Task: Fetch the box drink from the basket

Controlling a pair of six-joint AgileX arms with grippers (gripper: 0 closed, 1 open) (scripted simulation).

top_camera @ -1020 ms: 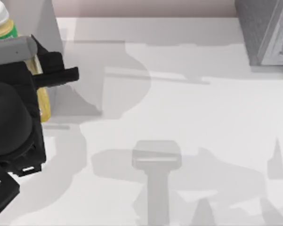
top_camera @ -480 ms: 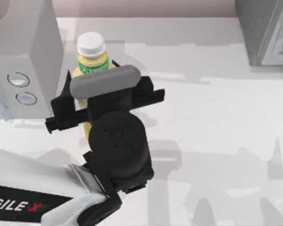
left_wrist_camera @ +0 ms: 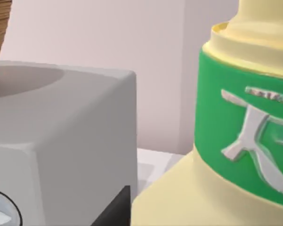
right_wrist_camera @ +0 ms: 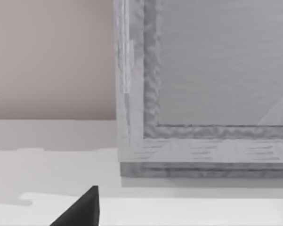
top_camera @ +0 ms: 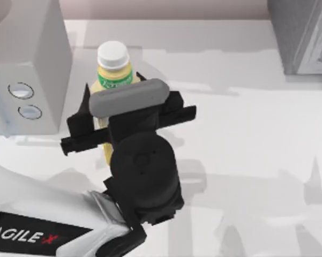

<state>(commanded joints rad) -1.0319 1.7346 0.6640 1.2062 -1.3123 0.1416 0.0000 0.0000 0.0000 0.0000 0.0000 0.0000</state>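
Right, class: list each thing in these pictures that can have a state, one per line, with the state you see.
Pale-yellow box drink with white round cap and green band: upright, cap on, held off to the right of the grey box.
Left gripper: shut on the box drink's body, over the table's left half.
Grey box with two round dials: standing at the table's left.
Grey textured block: standing at the far right corner.

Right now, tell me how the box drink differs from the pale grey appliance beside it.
The box drink is pale yellow with a white cap and green band; the grey appliance is plain grey with two round marks on its front. The box drink is slim and rounded; the grey appliance is a much larger square-edged block. The left gripper grips the box drink; a basket rests on the grey appliance. Both sit at the table's left.
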